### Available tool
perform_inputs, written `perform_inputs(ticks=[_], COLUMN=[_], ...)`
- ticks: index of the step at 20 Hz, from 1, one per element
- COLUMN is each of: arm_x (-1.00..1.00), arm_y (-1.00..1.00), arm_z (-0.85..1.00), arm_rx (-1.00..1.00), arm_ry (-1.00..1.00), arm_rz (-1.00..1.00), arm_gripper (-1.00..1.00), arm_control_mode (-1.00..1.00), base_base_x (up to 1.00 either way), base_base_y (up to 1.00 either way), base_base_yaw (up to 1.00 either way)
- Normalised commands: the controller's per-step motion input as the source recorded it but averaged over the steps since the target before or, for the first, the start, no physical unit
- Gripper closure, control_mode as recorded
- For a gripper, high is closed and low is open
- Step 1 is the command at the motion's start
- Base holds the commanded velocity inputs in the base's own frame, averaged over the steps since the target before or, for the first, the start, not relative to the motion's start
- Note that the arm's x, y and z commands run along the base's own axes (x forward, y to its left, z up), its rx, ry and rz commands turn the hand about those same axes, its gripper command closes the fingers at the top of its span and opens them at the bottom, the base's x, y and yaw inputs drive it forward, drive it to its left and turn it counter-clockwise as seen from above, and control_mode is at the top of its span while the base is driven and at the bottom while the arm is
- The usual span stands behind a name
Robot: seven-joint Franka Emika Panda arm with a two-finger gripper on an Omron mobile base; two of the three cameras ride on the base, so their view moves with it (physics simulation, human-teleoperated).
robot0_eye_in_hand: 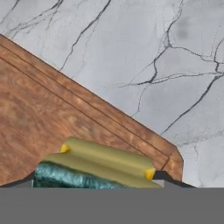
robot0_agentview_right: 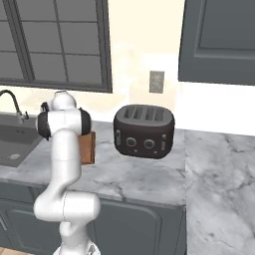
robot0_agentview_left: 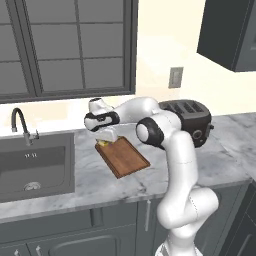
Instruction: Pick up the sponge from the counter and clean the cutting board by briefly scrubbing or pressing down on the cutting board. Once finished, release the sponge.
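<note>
Gripper (robot0_agentview_left: pixel 106 136) in the left base view hangs low over the far end of the board (robot0_agentview_left: pixel 125 159), which lies aslant on the counter (robot0_agentview_left: pixel 100 182) between the sink (robot0_agentview_left: pixel 35 167) and the toaster (robot0_agentview_left: pixel 192 122). A sliver of yellow under the hand is the sponge (robot0_agentview_left: pixel 104 142), at or just above the wood. The step looks like the scrub itself: it would go best with a straight push down and a short rub kept inside the rim, since the sponge sits near a corner. The hand covers the fingers, so how they stand cannot be told here

Right base view: the arm's elbow stands before the board (robot0_agentview_right: pixel 88 147), leaving only a brown strip beside it; the toaster (robot0_agentview_right: pixel 144 130) is well apart on the counter (robot0_agentview_right: pixel 149 174)

Hand view: the sponge (robot0_eye_in_hand: pixel 100 168) fills the bottom, yellow foam toward the board (robot0_eye_in_hand: pixel 52 127), green top toward the camera. It appears pinched in the gripper, though the grey band hides the tips. Whether foam touches wood is unclear. The board's corner lies just beyond, then counter (robot0_eye_in_hand: pixel 144 52)
</note>
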Motion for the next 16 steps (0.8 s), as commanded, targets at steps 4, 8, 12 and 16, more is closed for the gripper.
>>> perform_inputs(ticks=[4, 8, 12, 16], arm_x=[-0.71, -0.84, -0.87, -0.87], arm_y=[0.26, 0.08, 0.04, 0.03], arm_z=[-0.37, -0.35, -0.31, -0.26], arm_rx=[0.04, 0.05, 0.05, 0.06], arm_ry=[0.00, 0.00, 0.00, 0.00], arm_rz=[0.00, 0.00, 0.00, 0.00], arm_gripper=[1.00, 1.00, 1.00, 1.00], arm_control_mode=[-1.00, -1.00, -1.00, -1.00], base_base_x=[0.00, 0.00, 0.00, 0.00], base_base_y=[0.00, 0.00, 0.00, 0.00], base_base_yaw=[0.00, 0.00, 0.00, 0.00])
